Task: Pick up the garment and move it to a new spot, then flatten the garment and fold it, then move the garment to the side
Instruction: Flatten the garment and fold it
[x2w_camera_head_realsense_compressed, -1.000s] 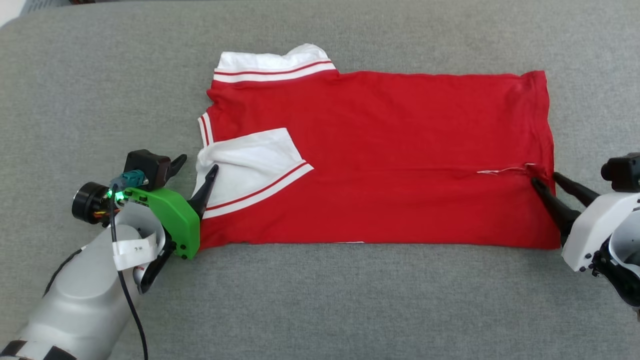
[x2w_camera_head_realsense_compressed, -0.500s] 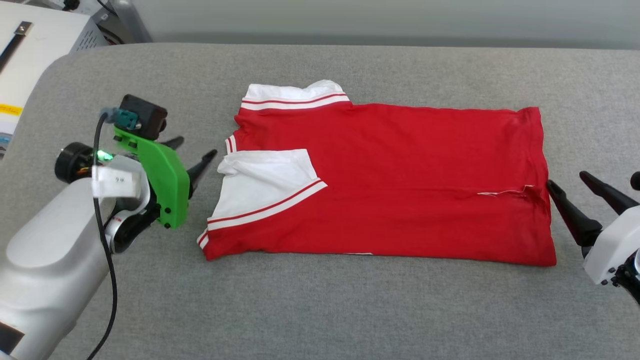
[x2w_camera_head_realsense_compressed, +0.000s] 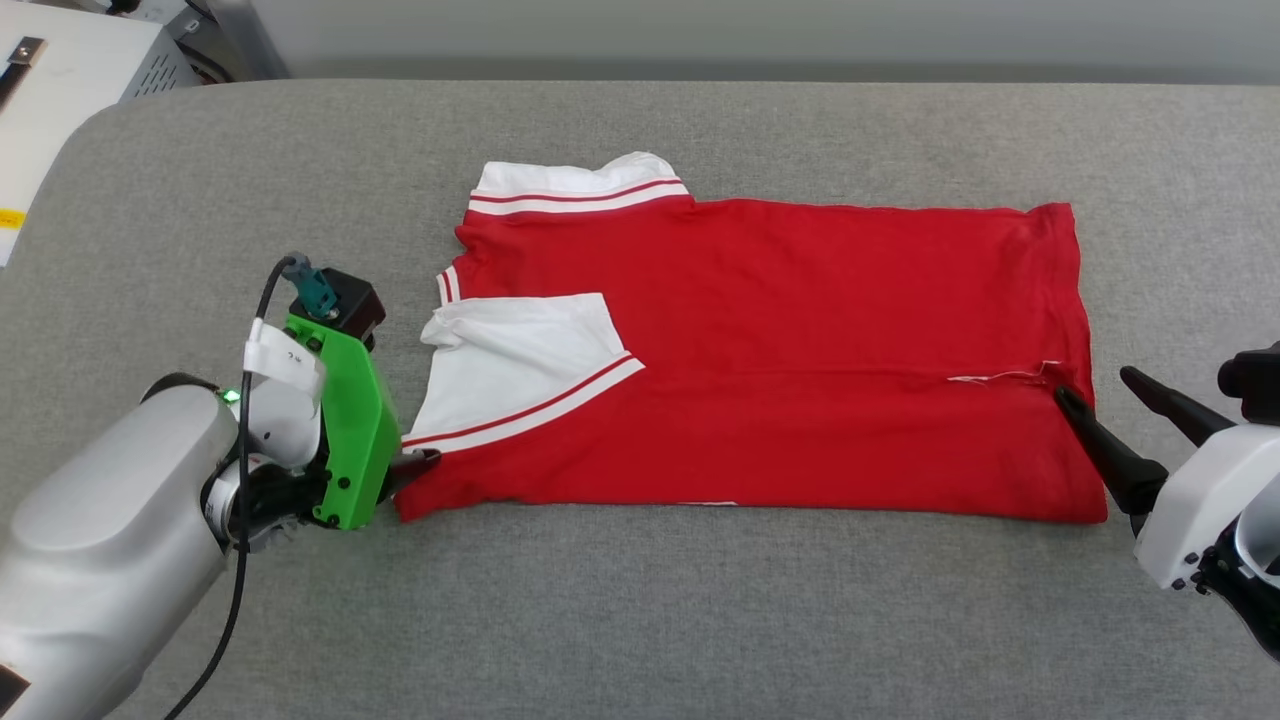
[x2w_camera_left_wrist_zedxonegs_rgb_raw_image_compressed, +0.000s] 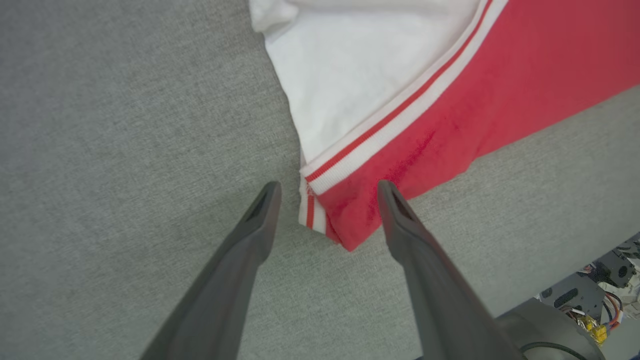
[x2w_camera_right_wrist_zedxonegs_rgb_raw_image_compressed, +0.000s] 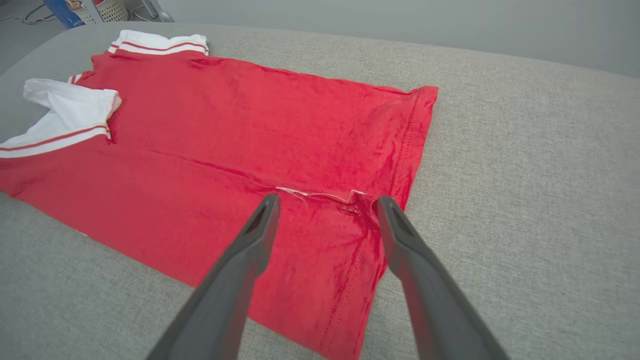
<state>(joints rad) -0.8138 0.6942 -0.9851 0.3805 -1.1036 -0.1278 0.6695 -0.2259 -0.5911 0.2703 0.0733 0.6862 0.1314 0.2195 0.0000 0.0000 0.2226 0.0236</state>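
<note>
A broad table (x2w_camera_head_realsense_compressed: 640, 620) padded in grey woven cloth, its far left corner rounded, takes up most of the space. Behind it runs a pale wall (x2w_camera_head_realsense_compressed: 700, 35), and a white vented cabinet (x2w_camera_head_realsense_compressed: 90, 60) stands off the far left corner.

The garment (x2w_camera_head_realsense_compressed: 780, 340) lies flat in the middle of the table as a long red rectangle of soft jersey, plain side up, with the neck end to the left and the stitched hem to the right. One white sleeve (x2w_camera_head_realsense_compressed: 510, 370) with striped trim is folded in over the red body. The other sleeve (x2w_camera_head_realsense_compressed: 575, 185) pokes out at the far left edge. A loose white thread (x2w_camera_head_realsense_compressed: 1000, 377) trails along a crease near the hem.

The left gripper (x2w_camera_left_wrist_zedxonegs_rgb_raw_image_compressed: 328, 186), with a bright green plastic bracket (x2w_camera_head_realsense_compressed: 350, 430) on its wrist, has its dark tapered fingers spread wide to either side of the garment's near left corner, holding nothing. The right gripper (x2w_camera_right_wrist_zedxonegs_rgb_raw_image_compressed: 327, 198) is likewise spread wide and empty at the hem by the thread. Whether either touches the cloth I cannot tell.
</note>
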